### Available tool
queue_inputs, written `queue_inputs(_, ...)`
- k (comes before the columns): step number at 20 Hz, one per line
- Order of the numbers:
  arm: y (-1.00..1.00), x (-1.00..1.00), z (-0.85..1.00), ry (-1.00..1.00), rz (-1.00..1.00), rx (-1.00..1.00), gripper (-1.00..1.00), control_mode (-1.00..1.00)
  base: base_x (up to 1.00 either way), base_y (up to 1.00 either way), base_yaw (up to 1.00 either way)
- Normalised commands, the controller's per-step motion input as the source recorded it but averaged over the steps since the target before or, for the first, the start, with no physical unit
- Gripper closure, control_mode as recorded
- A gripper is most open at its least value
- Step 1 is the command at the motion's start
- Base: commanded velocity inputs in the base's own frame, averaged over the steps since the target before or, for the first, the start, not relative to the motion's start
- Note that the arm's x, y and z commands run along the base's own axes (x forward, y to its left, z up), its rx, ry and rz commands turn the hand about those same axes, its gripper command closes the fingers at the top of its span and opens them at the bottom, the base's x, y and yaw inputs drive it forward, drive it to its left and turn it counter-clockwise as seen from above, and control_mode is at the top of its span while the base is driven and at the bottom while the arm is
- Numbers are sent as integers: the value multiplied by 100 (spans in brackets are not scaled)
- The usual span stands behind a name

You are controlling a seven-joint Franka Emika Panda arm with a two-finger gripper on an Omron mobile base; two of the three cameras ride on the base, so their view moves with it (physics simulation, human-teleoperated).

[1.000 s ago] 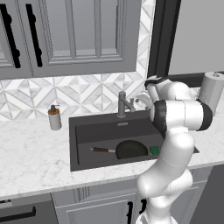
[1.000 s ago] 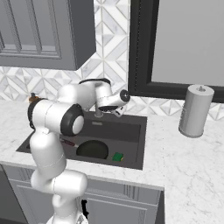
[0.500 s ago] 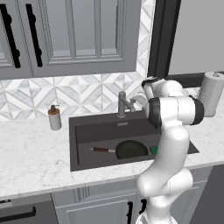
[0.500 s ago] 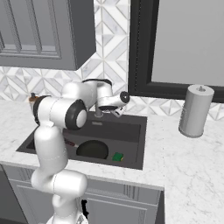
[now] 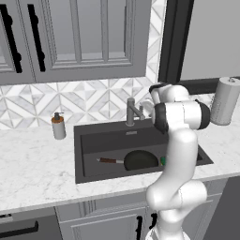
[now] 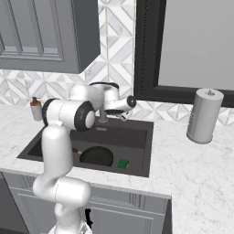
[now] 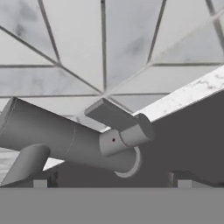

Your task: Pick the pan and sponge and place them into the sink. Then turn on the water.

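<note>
The pan [image 5: 139, 160] lies in the sink [image 5: 89, 140], handle pointing left, with the sponge [image 6: 122, 163] just beside it at the right, so both placements look done and only the water is left. No stream falls from the faucet [image 5: 132, 111] yet. The gripper [image 6: 122, 114] sits at the faucet with its jaws spread wide and empty; in the hand view the faucet lever [image 7: 114, 119] stands close ahead between the fingertips, likely lined up so the hand can push it on
</note>
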Motion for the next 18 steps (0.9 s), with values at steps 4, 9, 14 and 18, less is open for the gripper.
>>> queue_inputs(4, 0, 26, -18, 0, 0, 0, -100, -100, 0, 0, 0)
queue_inputs(9, 0, 27, -13, 0, 0, 0, -100, -100, 0, 0, 0)
queue_inputs(14, 0, 22, -12, 0, 0, 0, -100, -100, 0, 0, 0)
queue_inputs(18, 0, 25, -16, 0, 0, 0, -100, -100, 0, 0, 0)
